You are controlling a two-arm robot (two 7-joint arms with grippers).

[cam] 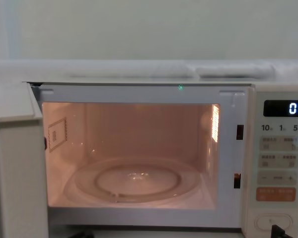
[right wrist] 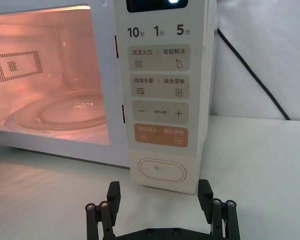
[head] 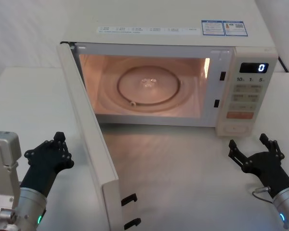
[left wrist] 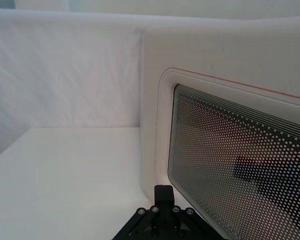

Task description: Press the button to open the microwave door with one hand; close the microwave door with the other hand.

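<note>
At the microwave's left side the door stands swung wide on its hinge, its free edge reaching out toward the robot, so the lit cavity and the glass turntable inside it lie exposed. The opening step looks done; closing is what remains.

The button sits at the foot of the microwave's control panel, below the orange key. The right gripper hovers just in front of that corner of the microwave, apart from the button, its fingers spread wide and holding nothing.

The left gripper hangs on the outer side of the door, beside its mesh window and nearer the hinge than the free edge, not touching it as far as I can judge. Its fingers appear shut and empty in the head view.

The next move falls to the left gripper: it needs to meet the door's outer face near the free edge and sweep it round toward the microwave's front until the latch hooks seat. The right gripper should keep clear of the door's path.
</note>
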